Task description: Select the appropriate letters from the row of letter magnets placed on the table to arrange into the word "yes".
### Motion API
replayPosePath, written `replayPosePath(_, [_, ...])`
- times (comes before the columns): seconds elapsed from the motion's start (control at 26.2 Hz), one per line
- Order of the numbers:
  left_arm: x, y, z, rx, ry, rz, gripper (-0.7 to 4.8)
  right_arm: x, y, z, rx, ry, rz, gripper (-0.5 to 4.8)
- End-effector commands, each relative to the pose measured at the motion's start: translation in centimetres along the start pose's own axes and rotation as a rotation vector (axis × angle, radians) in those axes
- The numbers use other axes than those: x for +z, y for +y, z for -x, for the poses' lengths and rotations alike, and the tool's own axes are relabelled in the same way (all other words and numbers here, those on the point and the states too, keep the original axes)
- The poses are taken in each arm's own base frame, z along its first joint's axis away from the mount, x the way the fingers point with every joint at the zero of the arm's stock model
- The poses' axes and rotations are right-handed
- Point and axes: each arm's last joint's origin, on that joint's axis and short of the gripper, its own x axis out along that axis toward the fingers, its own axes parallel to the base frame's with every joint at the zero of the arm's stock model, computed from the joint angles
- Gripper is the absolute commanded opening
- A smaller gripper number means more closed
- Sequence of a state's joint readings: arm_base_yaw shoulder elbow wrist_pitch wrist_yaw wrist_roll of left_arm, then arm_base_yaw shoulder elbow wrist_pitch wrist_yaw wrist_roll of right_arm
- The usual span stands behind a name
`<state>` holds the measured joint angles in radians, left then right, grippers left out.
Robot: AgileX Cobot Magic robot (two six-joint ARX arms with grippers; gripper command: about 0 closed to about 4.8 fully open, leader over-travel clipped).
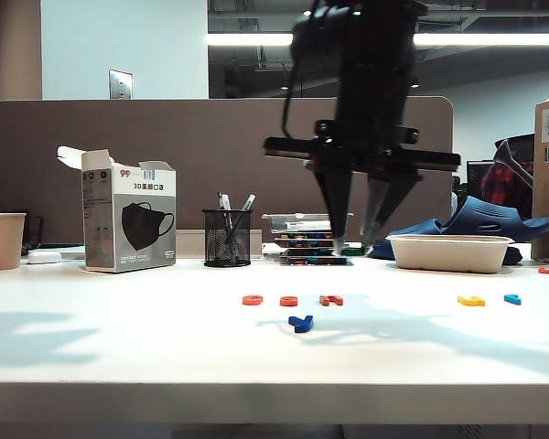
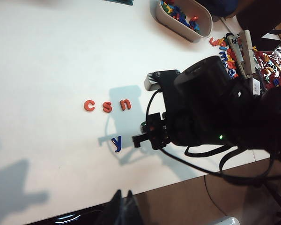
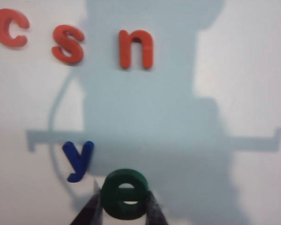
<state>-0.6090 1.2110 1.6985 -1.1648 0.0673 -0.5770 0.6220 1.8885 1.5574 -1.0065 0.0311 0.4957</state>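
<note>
One letter is riding in the right claw [image 3: 124, 206] — the green e [image 3: 125, 194], pinched just beside the blue y [image 3: 78, 160] on the counter [image 1: 119, 329], likely to follow it. The left claw [image 2: 123, 206] is hanging apart — shut on nothing.

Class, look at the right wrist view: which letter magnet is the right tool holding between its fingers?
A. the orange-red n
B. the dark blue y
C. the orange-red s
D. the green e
D: the right tool is shut on the green e, while the dark blue y lies free on the table beside it.
</note>
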Motion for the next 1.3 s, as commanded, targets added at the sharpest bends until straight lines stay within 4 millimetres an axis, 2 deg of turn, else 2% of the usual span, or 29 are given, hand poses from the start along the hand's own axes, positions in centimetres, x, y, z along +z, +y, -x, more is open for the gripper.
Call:
replayPosePath(0.04, [0.1,-0.1,0.2,-0.005,-0.012,-0.005,-0.05,-0.4,1.2,0.2,-0.007,-0.037,-0.01,0.85])
replayPosePath(0.46, [0.1,-0.1,0.2,-0.005,-0.012,-0.005,-0.05,-1.8,1.2,-2.8,0.009,-0.021,-0.019,0.85])
replayPosePath(0.73, [0.1,-0.1,0.2,-0.005,-0.012,-0.005,-0.05,-3.3,0.3,-5.1,-0.026,0.03,-0.034,0.85])
replayPosePath(1.3, [0.1,-0.1,0.2,-0.005,-0.012,-0.005,-0.05,-2.9,0.7,-5.3,0.013,-0.035,-0.037,0.85])
